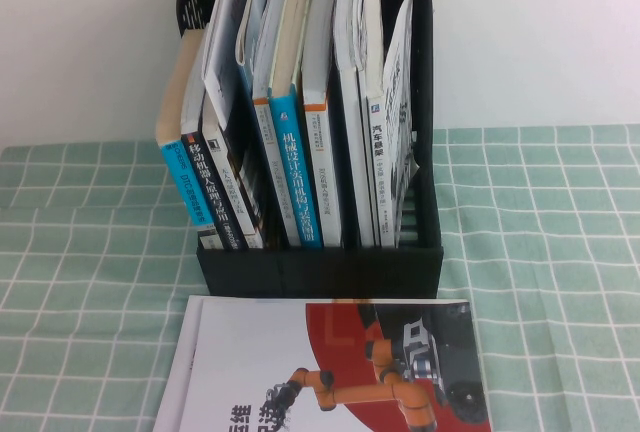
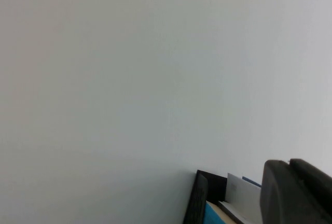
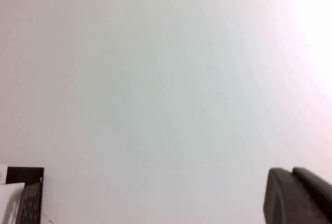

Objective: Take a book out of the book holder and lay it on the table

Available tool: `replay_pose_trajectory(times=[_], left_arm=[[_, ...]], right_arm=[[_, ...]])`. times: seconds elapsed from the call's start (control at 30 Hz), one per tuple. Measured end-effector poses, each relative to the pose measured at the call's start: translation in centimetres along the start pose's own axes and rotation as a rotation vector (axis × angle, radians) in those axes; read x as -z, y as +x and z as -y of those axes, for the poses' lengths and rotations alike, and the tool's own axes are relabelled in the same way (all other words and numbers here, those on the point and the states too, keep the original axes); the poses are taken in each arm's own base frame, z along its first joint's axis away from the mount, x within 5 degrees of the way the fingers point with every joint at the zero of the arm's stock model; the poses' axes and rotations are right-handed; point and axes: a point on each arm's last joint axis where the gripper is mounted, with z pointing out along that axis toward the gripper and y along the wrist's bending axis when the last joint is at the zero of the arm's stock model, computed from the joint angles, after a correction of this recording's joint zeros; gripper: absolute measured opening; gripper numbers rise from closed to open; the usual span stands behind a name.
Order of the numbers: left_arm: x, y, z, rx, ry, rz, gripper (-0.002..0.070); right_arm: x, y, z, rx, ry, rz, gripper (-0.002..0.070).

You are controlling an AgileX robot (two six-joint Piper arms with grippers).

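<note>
The black book holder [image 1: 320,267] stands upright on the green checked table [image 1: 540,252], filled with several books. The book [image 1: 377,142], with its white spine and black characters, stands in the right compartment between other white volumes. Neither gripper appears in the high view. In the left wrist view my left gripper [image 2: 289,163] faces the white wall, shut and holding nothing, with a top corner of the book holder [image 2: 196,198] beside it. In the right wrist view my right gripper [image 3: 292,171] is also shut and holds nothing, apart from the holder's corner [image 3: 28,193].
A white-and-red book with an orange robot arm [image 1: 330,372] lies flat on the cloth just in front of the holder. A blue-spined book stands among white-spined ones in the middle. A white wall rises behind the holder. Bare cloth lies to both sides.
</note>
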Motion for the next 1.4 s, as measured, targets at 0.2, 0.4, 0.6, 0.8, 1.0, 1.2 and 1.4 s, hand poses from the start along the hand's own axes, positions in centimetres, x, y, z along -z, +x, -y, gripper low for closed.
replay_pose_trajectory(times=[0.2,0.4,0.6,0.8,1.0,1.2,1.4], left_arm=[[-0.1,0.0,0.1,-0.005,-0.006,-0.024,-0.0003],[-0.8,-2.9,1.8,-0.083,-0.026,-0.139,-0.0003],[-1.9,-3.6,2.3,-0.260,-0.055,-0.305,-0.0003],[-2.5,-2.8,2.1,-0.233,-0.077,-0.405,-0.0003],[-5.0,-2.1,2.2,-0.170,-0.128,-0.595,-0.0003],[-9.8,-2.6,2.5,-0.181,-0.149,-0.626,-0.0003],[-14.7,-3.7,3.3,-0.275,-0.084,-0.460,-0.0003]], right_arm=[[0.0,0.0,0.3,0.019,0.031,0.003,-0.0002],[-0.4,-0.8,0.5,-0.001,0.034,-0.063,-0.0002],[-1.0,-3.9,0.3,-0.007,-0.054,-0.409,-0.0002],[-1.8,-5.3,0.3,0.091,-0.144,-0.666,-0.0002],[-2.8,-5.7,0.2,0.212,-0.226,-0.729,-0.0002],[-3.9,-6.9,0.4,0.281,-0.194,-0.570,-0.0002],[-5.2,-9.1,1.1,0.303,-0.058,-0.226,-0.0002]])
